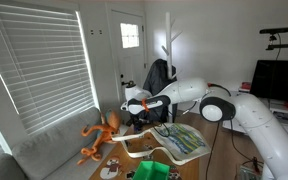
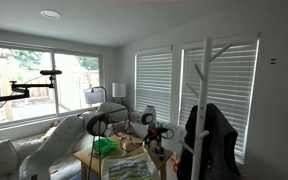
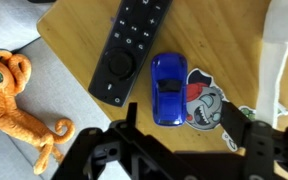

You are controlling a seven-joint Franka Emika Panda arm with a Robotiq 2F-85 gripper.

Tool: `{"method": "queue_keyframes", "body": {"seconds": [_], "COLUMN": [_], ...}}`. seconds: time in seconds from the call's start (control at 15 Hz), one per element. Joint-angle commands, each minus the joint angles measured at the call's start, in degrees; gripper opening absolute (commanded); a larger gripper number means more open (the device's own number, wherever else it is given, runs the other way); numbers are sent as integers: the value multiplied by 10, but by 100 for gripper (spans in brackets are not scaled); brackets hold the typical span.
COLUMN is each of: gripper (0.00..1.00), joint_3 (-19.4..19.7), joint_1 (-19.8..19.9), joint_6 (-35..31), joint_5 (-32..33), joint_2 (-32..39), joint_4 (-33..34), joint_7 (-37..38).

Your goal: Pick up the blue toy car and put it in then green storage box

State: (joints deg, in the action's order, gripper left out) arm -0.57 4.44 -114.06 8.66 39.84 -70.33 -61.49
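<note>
Spread wide, the gripper [image 3: 189, 122] is seen at the lower edge of the wrist view, and nothing is held between its black fingers [image 3: 132, 118]. The blue toy car [image 3: 169, 88] is found just ahead of the open jaws, closer to the finger on the view's left side, and it is not touched by either finger. It is shown from above as a small, glossy, deep-blue car with a rounded body and darker windows, and its long axis is set roughly upright in the view. It is laid on the wooden table [image 3: 84, 30]. A black remote control [image 3: 132, 45] is placed just beside it on one side, slanted, and a sticker [image 3: 208, 106] with a cartoon face is partly covered by its other side. An orange tentacled toy [image 3: 14, 100] is seen off the table's edge, on a grey surface. In an exterior view the green storage box [image 1: 152, 170] is shown near the bottom edge, beside a leaf-patterned tote bag [image 1: 181, 140]; the car cannot be made out there.
</note>
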Motion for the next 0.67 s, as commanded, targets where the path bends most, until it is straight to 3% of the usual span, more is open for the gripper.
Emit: {"method": "queue_keyframes", "body": {"seconds": [0.0,0.27,0.33,0.47,0.6], "gripper": [74,43,27,14,10], "joint_3": [-9,-9,-8,-9,-9], "joint_1": [12,17,17,18,19], "joint_6": [9,9,10,14,15], "joint_5": [-11,-14,-14,-15,-16], "joint_2": [8,3,3,4,4], "joint_4": [8,2,2,3,3], "joint_7": [-2,1,2,1,2]}}
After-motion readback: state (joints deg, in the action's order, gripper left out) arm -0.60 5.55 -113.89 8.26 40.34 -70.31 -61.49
